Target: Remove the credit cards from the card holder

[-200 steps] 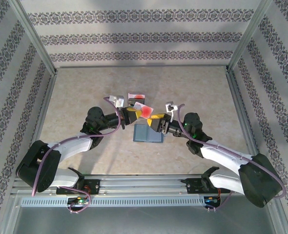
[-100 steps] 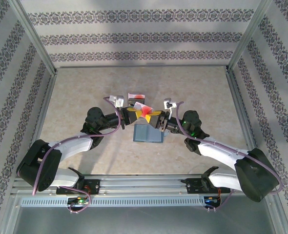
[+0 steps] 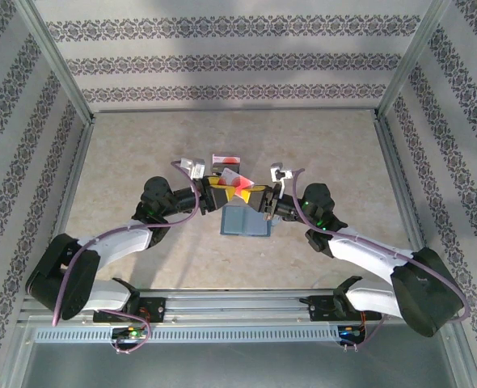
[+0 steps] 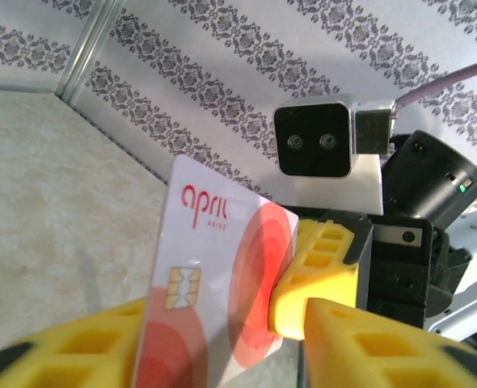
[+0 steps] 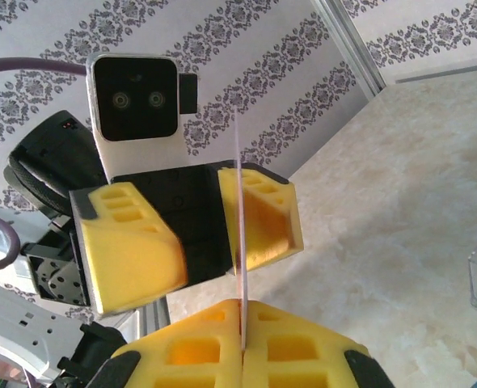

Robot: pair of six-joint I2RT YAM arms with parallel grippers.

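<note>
Currently: handover step | my right gripper clamped on red-and-white card | my left gripper apart | next: carry it to table

Table top: beige, marbled, matte. Wallpaper on three sides, grey damask bands on white: far wall, left wall, right wall. Aluminium post leaning in at the far-left corner, second post at the far-right. Near edge: metal rail running left to right, slotted cable duct just nearer, then plain grey sheet.
</note>
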